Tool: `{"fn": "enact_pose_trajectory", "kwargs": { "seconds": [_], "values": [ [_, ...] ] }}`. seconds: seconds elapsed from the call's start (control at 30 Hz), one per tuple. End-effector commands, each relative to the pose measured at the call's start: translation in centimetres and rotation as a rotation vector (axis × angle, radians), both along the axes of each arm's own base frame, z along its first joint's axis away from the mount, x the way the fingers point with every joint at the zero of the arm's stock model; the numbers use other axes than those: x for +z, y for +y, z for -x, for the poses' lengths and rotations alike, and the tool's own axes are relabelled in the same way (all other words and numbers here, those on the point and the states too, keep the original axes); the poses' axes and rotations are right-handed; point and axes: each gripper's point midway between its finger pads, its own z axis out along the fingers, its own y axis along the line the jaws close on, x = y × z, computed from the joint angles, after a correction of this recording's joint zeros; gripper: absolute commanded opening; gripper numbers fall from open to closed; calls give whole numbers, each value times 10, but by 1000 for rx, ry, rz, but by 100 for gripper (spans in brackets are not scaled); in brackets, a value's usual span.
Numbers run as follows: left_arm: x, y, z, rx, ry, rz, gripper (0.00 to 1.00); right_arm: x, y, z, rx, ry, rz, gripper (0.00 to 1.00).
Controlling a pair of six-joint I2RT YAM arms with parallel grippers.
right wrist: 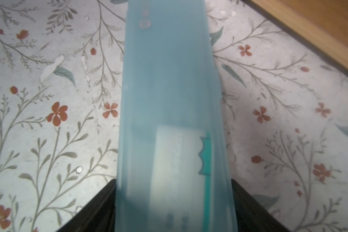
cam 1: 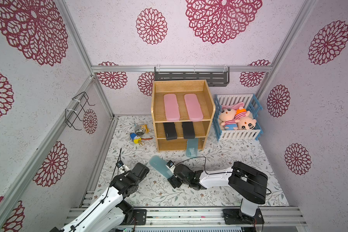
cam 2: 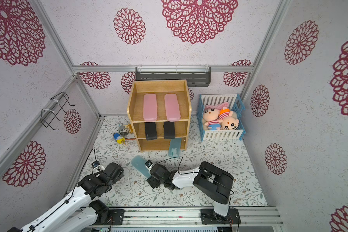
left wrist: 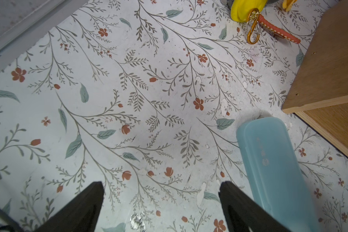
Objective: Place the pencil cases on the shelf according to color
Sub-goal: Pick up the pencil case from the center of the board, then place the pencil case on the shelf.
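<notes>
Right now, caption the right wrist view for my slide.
Right end effector closing around a translucent light blue pencil case over the floral mat, wooden shelf corner beyond.

shelf: light wood. pink cases, black cases matte, blue cases translucent. tabletop: white, grey-green sprigs, small red flowers. walls: pale, crimson lace rosettes. crate: blue frame, white slats.
</notes>
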Motion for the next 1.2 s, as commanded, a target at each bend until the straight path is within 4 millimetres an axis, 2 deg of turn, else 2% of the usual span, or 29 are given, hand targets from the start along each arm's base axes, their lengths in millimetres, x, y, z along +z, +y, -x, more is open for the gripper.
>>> {"fn": "enact_pose_trajectory", "kwargs": {
  "seconds": [0.0, 0.1, 0.23, 0.4, 0.53, 0.6, 0.7, 0.83, 0.97, 1.07, 1.17],
  "values": [
    [5, 11, 5, 18, -1, -38, 97, 2, -14, 0, -68, -9, 5, 73],
    [8, 14, 6, 27, -18, -40, 97, 19, -17, 0, -105, -43, -31, 63],
    [13, 16, 6, 34, -40, -41, 97, 43, -30, 2, -172, -84, -97, 59],
    [17, 18, 4, 36, -50, -54, 97, 77, -56, 6, -276, -105, -220, 56],
    [19, 16, -1, 33, -68, -56, 97, 88, -75, 3, -369, -117, -243, 56],
    [20, 14, -5, 28, -72, -56, 97, 91, -78, -1, -394, -122, -249, 56],
    [21, 10, -12, 16, -74, -56, 97, 93, -69, -12, -403, -102, -250, 57],
    [23, 8, -18, 11, -64, -66, 97, 95, -44, -35, -407, -95, -222, 57],
    [24, 6, -23, 6, -65, -65, 97, 77, -34, -76, -519, -49, -191, 55],
    [26, 6, -24, 9, -70, -56, 97, 72, -24, -99, -586, -36, -194, 55],
    [27, 7, -24, 9, -80, -50, 97, 63, -13, -118, -629, -10, -204, 61]
  ]
}}
